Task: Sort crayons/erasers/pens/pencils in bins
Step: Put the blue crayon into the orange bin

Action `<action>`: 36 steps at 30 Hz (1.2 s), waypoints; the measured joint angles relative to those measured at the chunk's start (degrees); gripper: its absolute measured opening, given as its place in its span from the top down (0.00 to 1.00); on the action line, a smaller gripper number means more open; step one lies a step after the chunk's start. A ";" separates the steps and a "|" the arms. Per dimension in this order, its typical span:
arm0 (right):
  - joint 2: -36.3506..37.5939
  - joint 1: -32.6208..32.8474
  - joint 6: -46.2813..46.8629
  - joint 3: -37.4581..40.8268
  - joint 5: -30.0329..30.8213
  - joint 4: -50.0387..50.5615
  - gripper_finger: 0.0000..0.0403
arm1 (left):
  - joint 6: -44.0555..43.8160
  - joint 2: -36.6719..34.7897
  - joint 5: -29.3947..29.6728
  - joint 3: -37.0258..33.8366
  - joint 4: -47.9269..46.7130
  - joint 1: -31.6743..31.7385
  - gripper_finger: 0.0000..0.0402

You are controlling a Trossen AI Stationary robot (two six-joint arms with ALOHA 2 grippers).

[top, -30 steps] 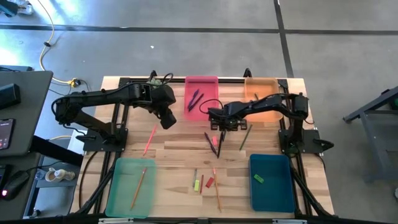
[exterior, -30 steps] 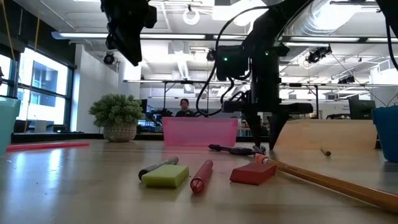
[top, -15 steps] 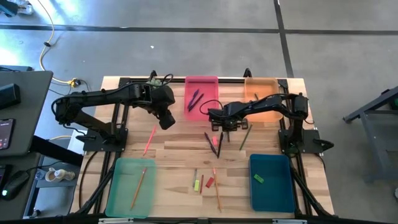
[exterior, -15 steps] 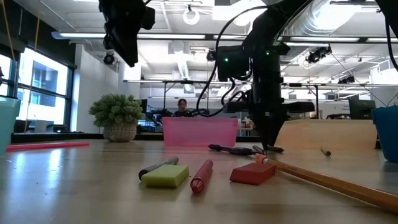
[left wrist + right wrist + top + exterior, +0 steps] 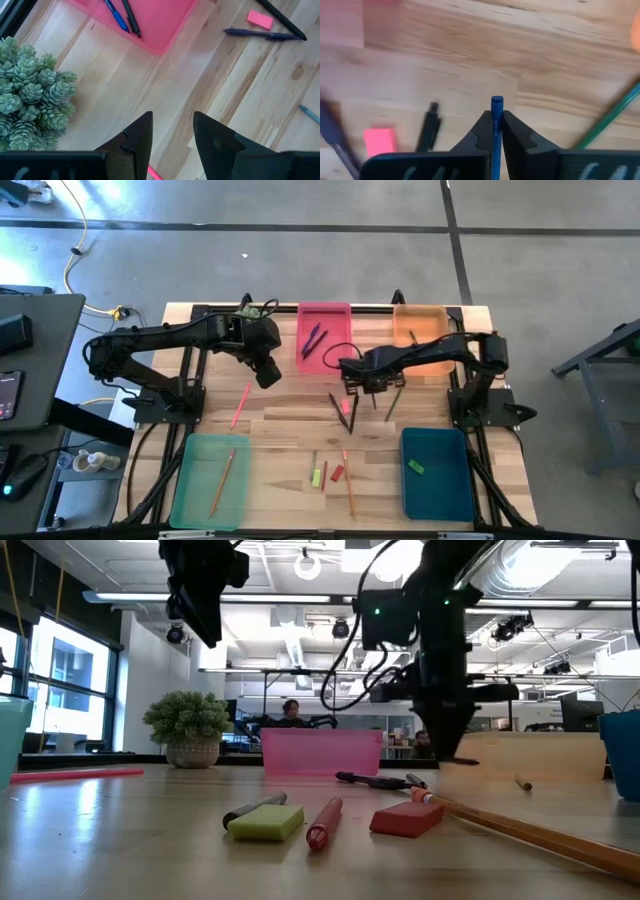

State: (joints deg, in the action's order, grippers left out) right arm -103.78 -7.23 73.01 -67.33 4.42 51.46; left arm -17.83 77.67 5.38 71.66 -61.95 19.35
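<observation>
My right gripper (image 5: pixel 366 385) hangs over the table's middle, pointing down, shut on a blue crayon (image 5: pixel 496 107). Below it lie a purple pen (image 5: pixel 260 34), a black pen (image 5: pixel 427 127), a pink eraser (image 5: pixel 379 139) and a green stick (image 5: pixel 391 400). The pink bin (image 5: pixel 324 335) at the far edge holds two pens (image 5: pixel 122 15). My left gripper (image 5: pixel 172 120) hovers open to the left of that bin, with nothing between its fingers. The pale green bin (image 5: pixel 212 478) holds an orange pencil; the dark blue bin (image 5: pixel 436 472) holds a green eraser. My right gripper pinches the blue crayon between its two fingers (image 5: pixel 482 127), coming from above and pointing down. One end of the crayon (image 5: pixel 496 102) sticks out past the fingertips. The crayon is lifted clear of the table.
An orange bin (image 5: pixel 420 340) stands at the far right. Near the front edge lie a yellow-green eraser (image 5: pixel 266 823), a red eraser (image 5: pixel 405 819), a red stick (image 5: pixel 324 821) and a long orange pencil (image 5: pixel 520 832). A pink pencil (image 5: pixel 241 404) lies at the left, and a small plant (image 5: pixel 30 85) stands at the far edge.
My right gripper has shut on the blue crayon among the pens on the table, then risen with it and drifted a little toward the table's right edge. The crayon has come up off the table.
</observation>
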 joint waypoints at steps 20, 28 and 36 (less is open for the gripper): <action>27.36 -5.71 -10.19 -0.18 26.25 11.85 0.98 | -6.00 0.00 0.36 0.00 2.00 0.02 0.68; 29.98 -16.14 -26.36 -0.20 27.37 15.18 0.98 | -14.14 0.00 0.40 0.00 1.89 0.00 0.68; 29.98 -27.78 -38.66 8.35 19.39 8.83 0.98 | -23.40 0.02 0.05 -2.90 1.46 -0.01 0.68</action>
State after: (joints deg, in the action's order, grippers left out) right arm -73.80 -35.01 34.35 -58.98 23.82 60.29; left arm -41.23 77.69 5.43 68.76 -60.49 19.34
